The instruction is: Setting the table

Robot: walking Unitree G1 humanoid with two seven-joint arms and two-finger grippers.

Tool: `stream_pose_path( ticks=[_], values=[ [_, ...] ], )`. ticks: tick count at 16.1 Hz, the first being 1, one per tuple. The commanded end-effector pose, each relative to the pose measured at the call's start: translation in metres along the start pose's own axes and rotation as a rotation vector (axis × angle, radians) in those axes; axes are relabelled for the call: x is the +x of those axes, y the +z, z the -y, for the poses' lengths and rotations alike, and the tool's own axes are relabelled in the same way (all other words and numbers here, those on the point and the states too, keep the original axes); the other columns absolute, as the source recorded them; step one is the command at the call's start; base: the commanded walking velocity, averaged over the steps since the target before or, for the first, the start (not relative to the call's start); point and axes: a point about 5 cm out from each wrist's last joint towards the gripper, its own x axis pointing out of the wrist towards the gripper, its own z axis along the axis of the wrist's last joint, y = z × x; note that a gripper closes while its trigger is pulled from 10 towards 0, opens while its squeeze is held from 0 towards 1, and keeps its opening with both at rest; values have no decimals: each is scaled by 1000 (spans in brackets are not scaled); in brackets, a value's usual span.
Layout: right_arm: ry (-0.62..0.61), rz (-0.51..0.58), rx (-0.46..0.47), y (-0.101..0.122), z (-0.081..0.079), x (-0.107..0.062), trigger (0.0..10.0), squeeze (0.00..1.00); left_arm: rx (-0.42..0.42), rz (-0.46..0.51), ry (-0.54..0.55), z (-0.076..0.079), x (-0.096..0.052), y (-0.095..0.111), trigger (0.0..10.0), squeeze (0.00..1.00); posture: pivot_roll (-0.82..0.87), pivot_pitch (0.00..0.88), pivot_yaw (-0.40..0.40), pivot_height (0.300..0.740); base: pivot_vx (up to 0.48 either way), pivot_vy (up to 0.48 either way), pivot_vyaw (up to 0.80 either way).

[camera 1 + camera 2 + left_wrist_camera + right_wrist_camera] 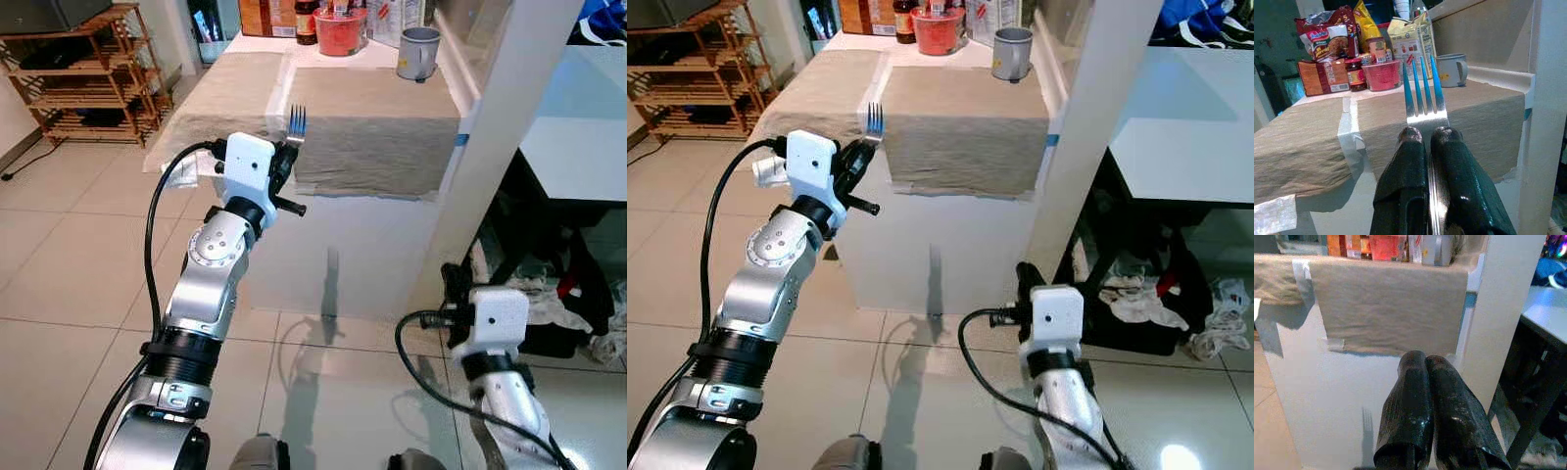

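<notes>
Left wrist view: left gripper [1425, 134] fingers clamp fork [1422, 88] handle, tines up, just short of the tabletop [377, 127] near edge, ready to lay on the cloth. Right gripper [1425, 360] hangs low, fingers closed, empty.

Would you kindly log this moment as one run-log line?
left gripper: shut on fork, tines up, near table edge | right gripper: shut, empty, low | mug: far end

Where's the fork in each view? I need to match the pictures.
Left eye: fork upright in left pincer, tines at the placemat's near edge.
Right eye: fork, left of centre, same pose.
Left wrist: centre, tines up between the fingers.
Right wrist: the fork itself is absent.
Shared landmark: grey mug.
</notes>
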Motion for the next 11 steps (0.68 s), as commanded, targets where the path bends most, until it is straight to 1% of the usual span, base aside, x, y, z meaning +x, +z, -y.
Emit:
stream_pose_path(
  ticks=[1,4,11],
  values=[
    [0,-8,8,-1,0,1,10000,0,0,12,0,-2,-2,3,0,0,-38,0,60,724,0,0,0],
    [-11,-5,34,0,1,3,10000,0,1,10,0,-3,-2,3,0,0,-33,0,59,740,0,0,0],
    [-31,-8,62,0,5,6,10000,0,4,13,-2,-2,-2,3,0,0,-29,0,54,740,0,0,0]
  ],
)
